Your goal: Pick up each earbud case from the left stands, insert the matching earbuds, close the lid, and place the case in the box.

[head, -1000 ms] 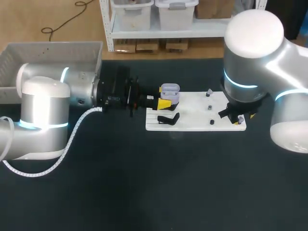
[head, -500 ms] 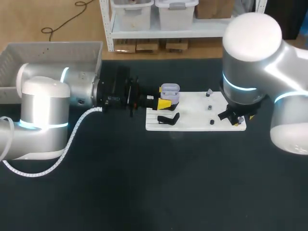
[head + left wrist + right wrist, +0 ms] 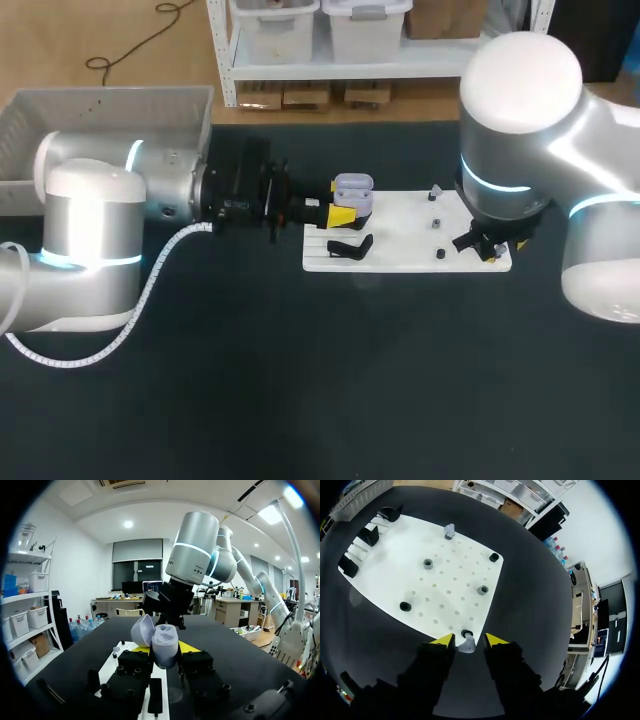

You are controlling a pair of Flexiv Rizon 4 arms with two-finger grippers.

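There, the left gripper pinched the lavender case, lid open, at the end of the white board by the black stands. At the board's opposite corner, the right gripper stood spread around a grey earbud, apparently not touching it.

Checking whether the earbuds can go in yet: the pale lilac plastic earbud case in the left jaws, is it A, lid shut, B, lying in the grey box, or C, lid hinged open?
C: in the left wrist view the pale lilac plastic earbud case stands clamped between the left jaws, with its rounded lid swung open to one side.
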